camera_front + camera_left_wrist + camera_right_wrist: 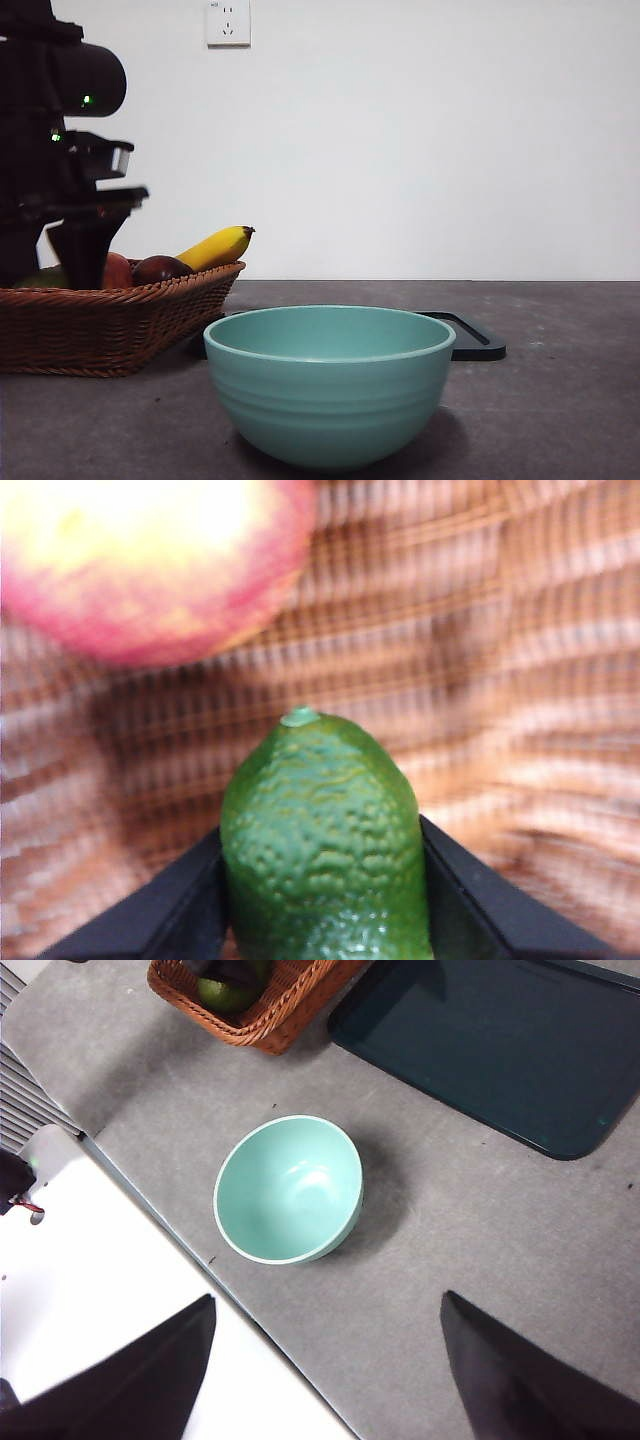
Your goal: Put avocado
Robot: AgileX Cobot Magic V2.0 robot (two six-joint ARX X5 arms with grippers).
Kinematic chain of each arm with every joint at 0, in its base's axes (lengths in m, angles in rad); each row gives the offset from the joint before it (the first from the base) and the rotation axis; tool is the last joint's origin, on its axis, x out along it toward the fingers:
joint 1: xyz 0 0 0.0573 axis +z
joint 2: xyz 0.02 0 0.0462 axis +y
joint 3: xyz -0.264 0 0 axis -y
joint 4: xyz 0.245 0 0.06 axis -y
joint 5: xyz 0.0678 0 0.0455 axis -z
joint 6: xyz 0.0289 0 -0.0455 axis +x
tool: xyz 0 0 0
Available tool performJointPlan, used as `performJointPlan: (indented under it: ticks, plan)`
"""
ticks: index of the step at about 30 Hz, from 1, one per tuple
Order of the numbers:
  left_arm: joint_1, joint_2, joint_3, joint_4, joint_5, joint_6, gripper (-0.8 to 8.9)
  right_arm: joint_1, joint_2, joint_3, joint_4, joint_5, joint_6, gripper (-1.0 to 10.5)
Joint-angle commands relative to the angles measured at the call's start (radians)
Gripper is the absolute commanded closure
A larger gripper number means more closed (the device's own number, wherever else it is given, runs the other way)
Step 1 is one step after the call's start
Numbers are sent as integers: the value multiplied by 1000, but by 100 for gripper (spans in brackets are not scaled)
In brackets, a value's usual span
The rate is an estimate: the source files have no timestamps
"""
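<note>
The avocado [320,840], green and pebbly, lies in the wicker basket [520,660] between the two black jaws of my left gripper [320,832]; both jaws press against its sides. In the front view that gripper [80,262] reaches down into the basket [110,325] at the far left. From the right wrist view a bit of the avocado [228,995] shows under the dark arm. My right gripper [328,1300] hangs high over the table's near edge, open, with nothing in it.
A red-yellow apple [140,560] lies close beside the avocado. A banana [215,247] and a dark red fruit [160,268] also rest in the basket. A teal bowl [330,385] stands near the front, with a black tray [470,335] behind it.
</note>
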Motion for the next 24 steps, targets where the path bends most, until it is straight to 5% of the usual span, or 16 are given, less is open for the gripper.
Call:
performJointPlan:
  ticks: [1,15,24]
  plan:
    - [-11,-14,55,-13,58,-2,633,5,5,19,11,1,0,586]
    - [-254,-277,106,-77,192,-5,633,5,5,19,12,29,3,586]
    - [-483,-232,105,-35,190,-2,632,5,5,19,11,31,4,586]
